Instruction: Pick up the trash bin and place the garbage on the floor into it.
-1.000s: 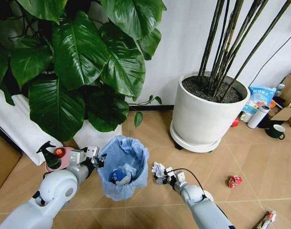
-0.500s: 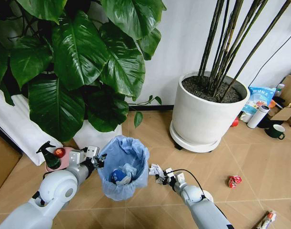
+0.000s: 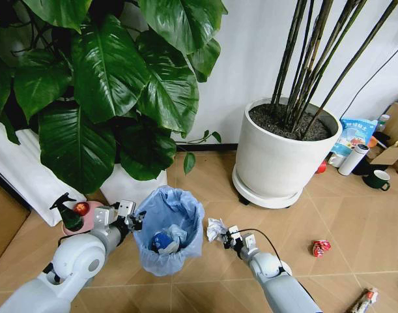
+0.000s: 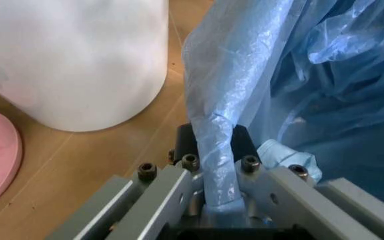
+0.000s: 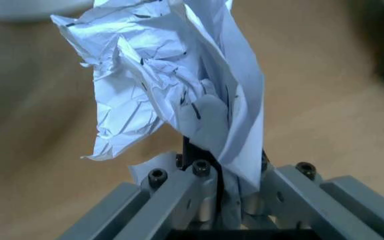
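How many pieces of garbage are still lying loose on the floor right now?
2 in view: a crushed red piece right of the right tool, and a brownish scrap near the lower right corner. The crumpled paper is in that tool. Others may be hidden behind the arms.

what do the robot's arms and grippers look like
Both arms are smooth, rounded light-grey shells. The left gripper and right gripper are blocky grey metal with black finger pads and dark screw heads. A thin black cable loops over the right wrist.
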Robot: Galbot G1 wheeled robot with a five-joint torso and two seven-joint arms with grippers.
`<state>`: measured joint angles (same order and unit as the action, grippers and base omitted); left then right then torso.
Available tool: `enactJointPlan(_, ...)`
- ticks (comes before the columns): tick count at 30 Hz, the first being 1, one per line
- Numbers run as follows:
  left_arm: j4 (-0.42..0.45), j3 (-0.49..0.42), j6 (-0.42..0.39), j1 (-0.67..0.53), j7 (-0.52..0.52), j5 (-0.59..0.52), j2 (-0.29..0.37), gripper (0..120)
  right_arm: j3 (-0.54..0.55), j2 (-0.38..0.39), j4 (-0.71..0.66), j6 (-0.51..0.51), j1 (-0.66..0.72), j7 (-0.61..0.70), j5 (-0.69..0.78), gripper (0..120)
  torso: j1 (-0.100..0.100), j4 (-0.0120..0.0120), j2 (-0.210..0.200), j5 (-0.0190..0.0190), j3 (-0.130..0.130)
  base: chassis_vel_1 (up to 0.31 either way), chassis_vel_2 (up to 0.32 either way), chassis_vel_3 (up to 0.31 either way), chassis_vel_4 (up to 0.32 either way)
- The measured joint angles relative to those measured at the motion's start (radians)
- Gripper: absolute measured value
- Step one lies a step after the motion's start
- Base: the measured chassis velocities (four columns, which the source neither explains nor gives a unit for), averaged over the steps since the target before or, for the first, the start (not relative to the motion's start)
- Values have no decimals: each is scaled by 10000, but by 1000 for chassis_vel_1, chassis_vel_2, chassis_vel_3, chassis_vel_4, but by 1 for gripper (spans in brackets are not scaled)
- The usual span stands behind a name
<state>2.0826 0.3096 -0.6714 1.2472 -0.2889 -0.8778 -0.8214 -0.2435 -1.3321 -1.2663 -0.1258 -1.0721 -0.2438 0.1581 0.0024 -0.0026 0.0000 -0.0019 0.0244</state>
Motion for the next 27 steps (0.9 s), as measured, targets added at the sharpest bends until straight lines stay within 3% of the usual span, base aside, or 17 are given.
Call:
enactJointPlan(9,-143,31,10,24,-2,2,44,0,-492,349,-2087,-122,-440,272,182,0,0,0,0,-2,0,0,0,0,0)
enactJointPlan(15,-304,-20,10,-64,78,13,110,0,-672,812,-4391,-512,-681,545,898,0,0,0,0,1,0,0,0,0,0)
enactJointPlan(22,-395,-262,-111,-297,95,-129,161,0,-331,1408,-6280,-958,-488,763,1946,0,0,1,0,-2,0,0,0,0,0)
enactJointPlan(27,-478,-402,-173,-447,105,-170,192,0,39,1734,-6822,-1080,-384,775,2260,0,0,0,0,-1,0,0,0,0,0)
